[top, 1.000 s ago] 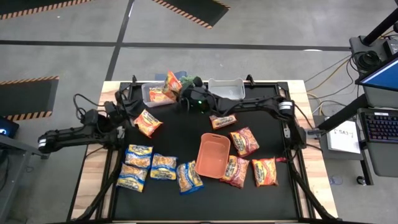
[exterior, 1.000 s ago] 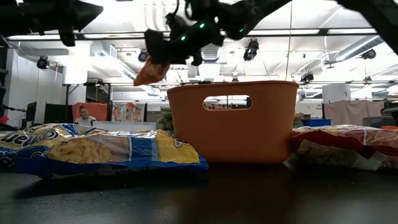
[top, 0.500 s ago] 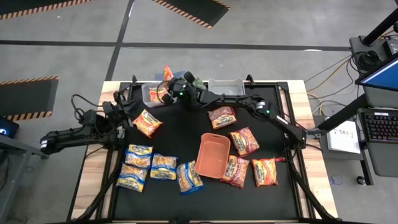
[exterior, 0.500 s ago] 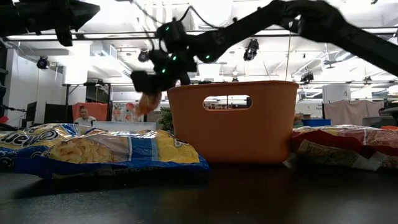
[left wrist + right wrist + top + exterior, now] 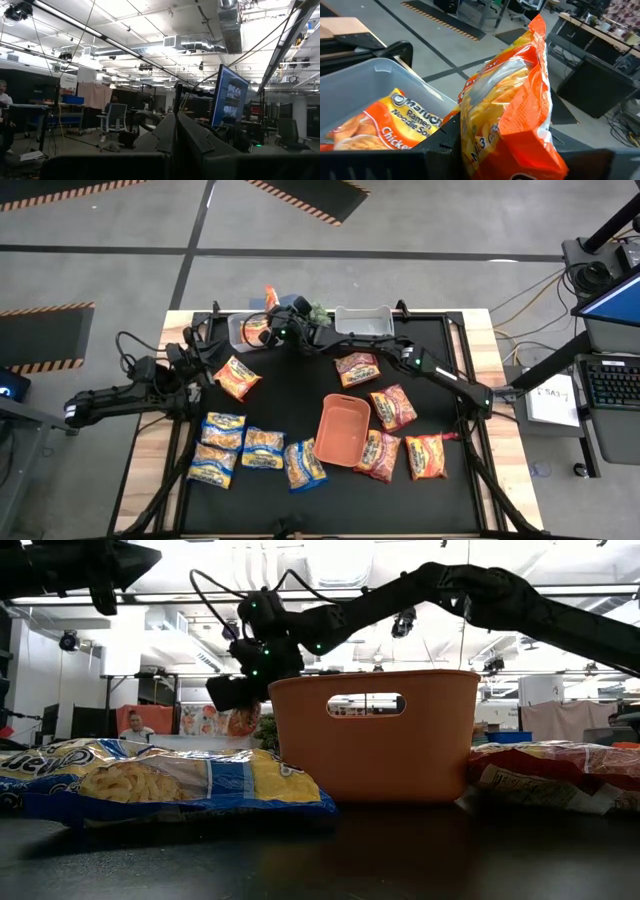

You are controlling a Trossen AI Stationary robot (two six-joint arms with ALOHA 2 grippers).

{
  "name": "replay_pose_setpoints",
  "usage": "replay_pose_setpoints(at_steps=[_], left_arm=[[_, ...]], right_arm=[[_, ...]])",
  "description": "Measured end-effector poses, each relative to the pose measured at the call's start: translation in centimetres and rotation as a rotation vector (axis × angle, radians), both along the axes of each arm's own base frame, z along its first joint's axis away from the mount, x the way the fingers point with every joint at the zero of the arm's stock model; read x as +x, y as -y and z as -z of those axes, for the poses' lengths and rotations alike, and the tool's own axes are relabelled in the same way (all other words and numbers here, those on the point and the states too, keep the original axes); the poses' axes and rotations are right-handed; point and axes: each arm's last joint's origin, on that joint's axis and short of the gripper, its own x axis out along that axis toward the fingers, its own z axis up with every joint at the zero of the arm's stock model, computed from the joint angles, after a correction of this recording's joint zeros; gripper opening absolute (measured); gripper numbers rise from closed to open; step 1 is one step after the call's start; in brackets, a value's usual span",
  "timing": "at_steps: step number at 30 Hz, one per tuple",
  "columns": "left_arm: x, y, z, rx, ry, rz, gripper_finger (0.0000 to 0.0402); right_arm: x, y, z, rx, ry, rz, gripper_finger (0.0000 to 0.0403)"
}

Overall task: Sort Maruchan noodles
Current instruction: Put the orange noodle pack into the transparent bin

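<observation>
My right gripper point(image 5: 512, 150) reaches to the table's far left and is shut on an orange Maruchan noodle packet point(image 5: 270, 298), just above the grey bin point(image 5: 240, 330). That bin holds another orange packet point(image 5: 395, 120). More noodle packets lie flat on the table: one orange point(image 5: 238, 377), several dark red point(image 5: 393, 407) and several yellow-and-blue point(image 5: 262, 448). My left gripper point(image 5: 175, 140) is shut and parked at the table's left edge, tipped up toward the room. My right gripper pinches the orange packet's near end point(image 5: 495, 145) between its two fingers point(image 5: 440, 147), which lie on its two flat faces. The fingers come nearly level from the table's right side. The packet stands on edge, sticks out beyond the fingertips and hangs clear by the bin's far rim point(image 5: 427, 87).
An orange plastic tray point(image 5: 343, 428) stands at the table's middle among the dark red packets. A second clear bin point(image 5: 362, 320) sits at the far edge, right of the grey one. In the low view the tray point(image 5: 372, 735) hides most of the far table.
My right gripper has carried the orange packet toward the table's far left corner and down, from above the table's middle far part to the grey bin's far rim. It has tipped nearer to level. The packet stays in its hold.
</observation>
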Motion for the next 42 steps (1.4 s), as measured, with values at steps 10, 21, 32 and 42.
replay_pose_setpoints(at_steps=[10,21,32,42], left_arm=[[0.0,0.0,0.0,0.0,-0.001,0.0,0.0],[0.0,0.0,0.0,0.0,-0.001,0.0,0.0],[0.0,0.0,0.0,0.0,-0.003,0.0,0.0],[0.0,0.0,0.0,-0.001,-0.005,0.0,0.0]], right_arm=[[-0.1,0.3,0.4,0.046,0.033,-0.002,0.0158],[-0.1,0.2,0.8,0.106,0.032,-0.049,0.0194],[0.0,-0.2,1.3,0.166,0.016,-0.101,0.0191],[-0.2,-0.7,2.2,0.182,-0.03,-0.105,0.0191]])
